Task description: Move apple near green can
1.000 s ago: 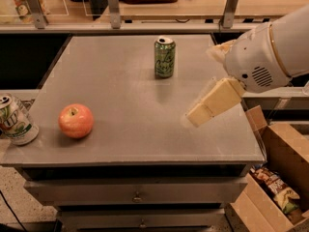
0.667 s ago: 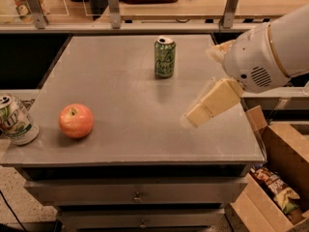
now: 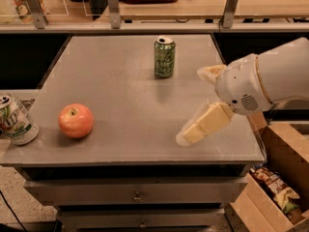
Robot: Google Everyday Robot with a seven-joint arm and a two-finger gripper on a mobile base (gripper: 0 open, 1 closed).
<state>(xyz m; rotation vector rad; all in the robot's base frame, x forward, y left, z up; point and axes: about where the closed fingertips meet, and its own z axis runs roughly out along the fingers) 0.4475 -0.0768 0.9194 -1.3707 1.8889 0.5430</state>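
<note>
Well, at the far left we see the UP can [image 3: 14, 121], its left side cut off by the frame. Whether it stands on the bench [image 3: 120, 105] or on a surface beside it, we cannot tell.

Next comes the apple [image 3: 76, 121], near the bench's front left edge and just right of the UP can, not touching it. It sits with its dimple and short stem turned up and a little toward us. Being round, it shows us no long axis.

The green can [image 3: 164, 57] stands upright toward the back middle of the bench, long axis vertical, silver top up, lettering facing us. It is well apart from the apple.

To the right, the gripper [image 3: 194, 104] hangs over the bench's right side, holding nothing. Its jaws are spread wide: one slants down toward the front edge, while the other is partly hidden behind the white arm [image 3: 270, 79], which the right frame edge cuts off.

Below right, a box [image 3: 289, 144] is also cut off, and we cannot read the packets [image 3: 276, 190] in it.
</note>
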